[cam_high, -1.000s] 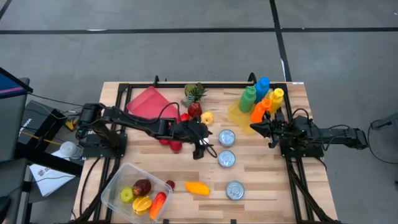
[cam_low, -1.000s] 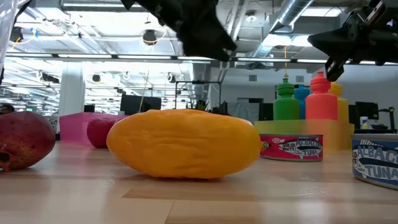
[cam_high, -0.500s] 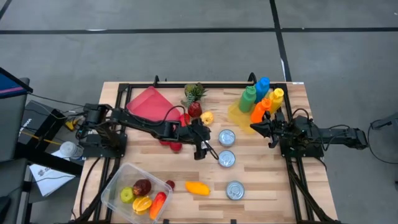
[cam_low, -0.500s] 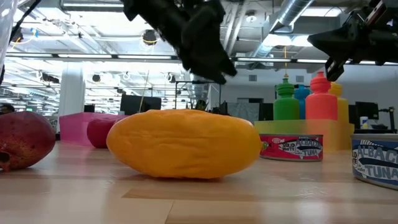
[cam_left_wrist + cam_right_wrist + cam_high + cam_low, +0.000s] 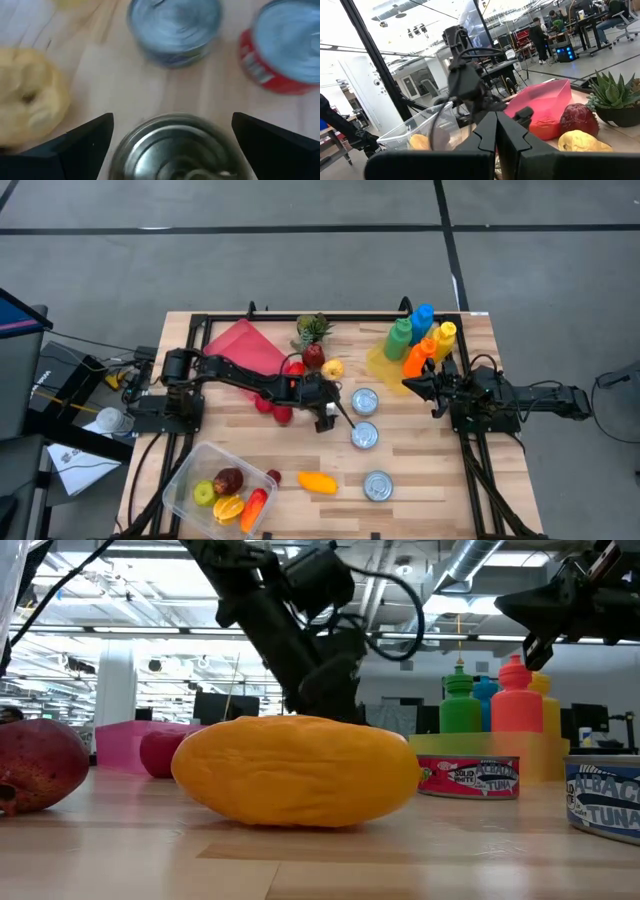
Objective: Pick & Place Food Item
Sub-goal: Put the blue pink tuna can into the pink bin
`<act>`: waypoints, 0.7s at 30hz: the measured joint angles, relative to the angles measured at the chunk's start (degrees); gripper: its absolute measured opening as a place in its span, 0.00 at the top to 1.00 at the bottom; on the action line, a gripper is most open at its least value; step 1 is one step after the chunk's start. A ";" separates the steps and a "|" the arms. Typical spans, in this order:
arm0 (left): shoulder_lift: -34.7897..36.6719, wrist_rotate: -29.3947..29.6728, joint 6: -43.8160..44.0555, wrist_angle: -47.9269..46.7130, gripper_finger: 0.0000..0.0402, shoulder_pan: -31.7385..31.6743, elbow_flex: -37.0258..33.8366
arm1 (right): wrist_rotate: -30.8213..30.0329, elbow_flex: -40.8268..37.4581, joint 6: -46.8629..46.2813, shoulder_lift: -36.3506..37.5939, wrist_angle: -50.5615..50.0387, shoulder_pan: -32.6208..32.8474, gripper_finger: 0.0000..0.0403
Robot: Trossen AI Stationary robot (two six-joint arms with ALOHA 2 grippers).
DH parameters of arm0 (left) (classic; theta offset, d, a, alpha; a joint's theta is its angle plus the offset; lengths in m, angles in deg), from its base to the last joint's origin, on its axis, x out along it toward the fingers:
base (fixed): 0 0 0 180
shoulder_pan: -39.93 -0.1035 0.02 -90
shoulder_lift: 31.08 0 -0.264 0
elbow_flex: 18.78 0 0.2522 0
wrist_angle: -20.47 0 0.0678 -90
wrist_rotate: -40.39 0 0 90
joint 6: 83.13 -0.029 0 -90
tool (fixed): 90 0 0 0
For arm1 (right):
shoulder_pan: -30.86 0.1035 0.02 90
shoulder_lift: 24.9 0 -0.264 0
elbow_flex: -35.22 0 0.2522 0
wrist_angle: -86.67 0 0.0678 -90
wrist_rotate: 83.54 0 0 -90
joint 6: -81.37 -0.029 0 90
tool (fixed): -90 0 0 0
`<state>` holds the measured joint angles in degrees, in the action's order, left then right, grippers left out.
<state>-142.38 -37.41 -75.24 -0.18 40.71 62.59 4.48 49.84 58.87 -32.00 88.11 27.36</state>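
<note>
Near front-left corner: clear bin [image 5: 215, 485] holds fruit | left hand [image 5: 345, 420] spread over can [image 5: 364, 436] | right hand [image 5: 408, 385] pressed together

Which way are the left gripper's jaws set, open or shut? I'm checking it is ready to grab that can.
Open. In the left wrist view, the left gripper has its jaws spread wide either side of the silver can, not touching it.

Wood, metal, plastic

The table [image 5: 420, 465] is pale planked wood, matt; the cans [image 5: 365, 436] have shiny metal lids; the bin [image 5: 190, 475] is clear glossy plastic; the mango [image 5: 295, 772] looks smooth, faintly dimpled.
</note>
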 joint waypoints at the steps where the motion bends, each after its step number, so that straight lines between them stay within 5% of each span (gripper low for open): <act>1: -0.06 0.00 0.10 -0.57 0.01 -0.33 0.02 | 0.00 -0.02 0.00 0.00 0.00 0.00 1.00; 21: -0.64 0.67 1.32 -10.43 0.11 -0.75 0.31 | 0.02 -0.01 0.00 0.00 0.01 0.01 1.00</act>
<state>-143.02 -36.75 -73.92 -10.61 39.96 62.90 4.51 49.83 58.87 -32.00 88.12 27.37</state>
